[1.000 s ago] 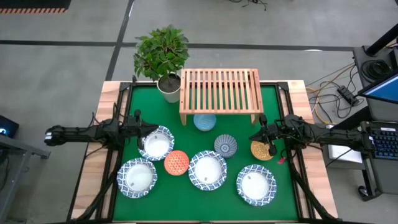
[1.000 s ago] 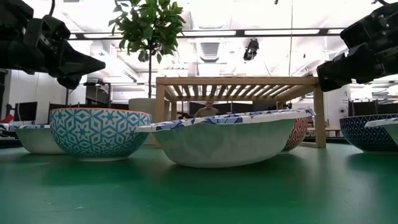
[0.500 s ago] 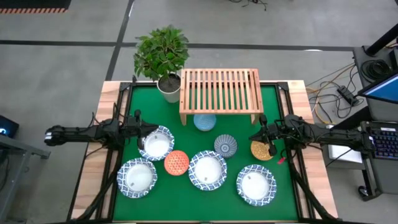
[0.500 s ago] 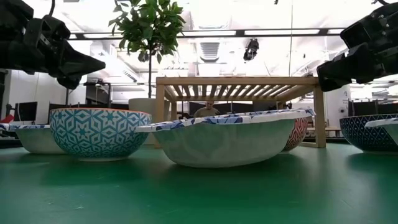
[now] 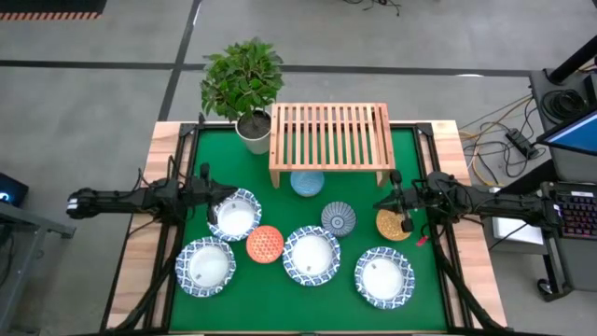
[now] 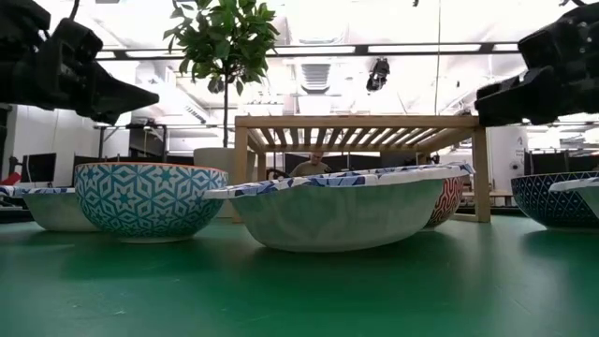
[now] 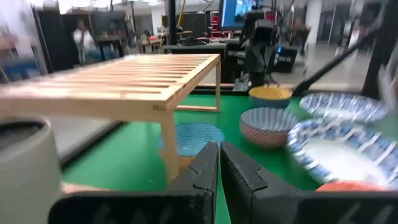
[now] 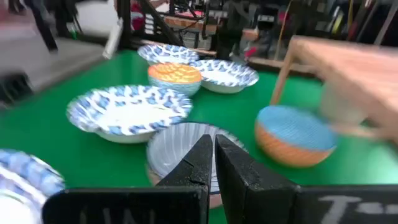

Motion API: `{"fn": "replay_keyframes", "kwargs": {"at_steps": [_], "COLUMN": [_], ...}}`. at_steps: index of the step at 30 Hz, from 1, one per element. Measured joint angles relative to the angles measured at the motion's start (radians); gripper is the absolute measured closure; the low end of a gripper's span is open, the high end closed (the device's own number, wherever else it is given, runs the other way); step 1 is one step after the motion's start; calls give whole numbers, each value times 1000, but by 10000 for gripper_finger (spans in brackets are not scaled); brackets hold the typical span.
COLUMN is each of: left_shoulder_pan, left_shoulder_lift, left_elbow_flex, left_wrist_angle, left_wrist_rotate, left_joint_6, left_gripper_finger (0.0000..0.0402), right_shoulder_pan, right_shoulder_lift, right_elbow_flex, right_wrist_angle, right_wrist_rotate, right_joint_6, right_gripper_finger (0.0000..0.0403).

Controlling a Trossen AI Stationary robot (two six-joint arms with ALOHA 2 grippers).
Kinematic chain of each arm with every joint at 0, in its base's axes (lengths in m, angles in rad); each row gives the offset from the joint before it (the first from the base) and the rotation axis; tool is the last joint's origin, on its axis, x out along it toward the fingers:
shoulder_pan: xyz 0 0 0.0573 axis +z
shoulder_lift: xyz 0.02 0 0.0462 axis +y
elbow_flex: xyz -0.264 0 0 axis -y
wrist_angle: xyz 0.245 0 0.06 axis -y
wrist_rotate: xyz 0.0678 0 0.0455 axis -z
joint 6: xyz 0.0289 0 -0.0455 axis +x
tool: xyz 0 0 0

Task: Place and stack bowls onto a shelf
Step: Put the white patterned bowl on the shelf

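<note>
The light-wood shelf [image 5: 329, 140] stands on its four legs at the table's far side. Four wide white blue-rimmed bowls [image 5: 234, 215] [image 5: 207, 266] [image 5: 312, 255] [image 5: 383, 276] sit on the green mat. Between them are the orange-red bowl [image 5: 265, 244], the dark-blue patterned bowl [image 5: 339, 219] and the mustard bowl [image 5: 392, 226]. The pale blue bowl [image 5: 307, 183] sits partly under the shelf's near edge. My left gripper [image 5: 213, 193] hovers shut above the far-left white bowl. My right gripper [image 5: 381, 203] hovers shut beside the mustard bowl. Both hang clear of the bowls in the low view [image 6: 150, 94] [image 6: 482, 94].
A potted plant in a white pot [image 5: 252, 131] stands at the shelf's left end. The shelf's slatted top [image 7: 137, 78] carries nothing. Bare green mat [image 5: 298, 308] lies along the near edge, and wooden table borders [image 5: 140, 261] run down both sides.
In the low view both grippers have turned a little. The bowls and shelf have kept their places.
</note>
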Motion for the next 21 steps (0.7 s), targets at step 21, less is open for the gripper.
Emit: {"fn": "replay_keyframes", "kwargs": {"at_steps": [21], "left_shoulder_pan": [0], "left_shoulder_lift": [0], "left_elbow_flex": [0], "left_wrist_angle": [290], "left_wrist_rotate": [7], "left_joint_6": [-788], "left_gripper_finger": [400], "right_shoulder_pan": [0], "right_shoulder_lift": [-1], "right_elbow_flex": [0], "right_wrist_angle": [166], "right_wrist_rotate": [102], "right_joint_6": [321], "right_gripper_finger": [392]}}
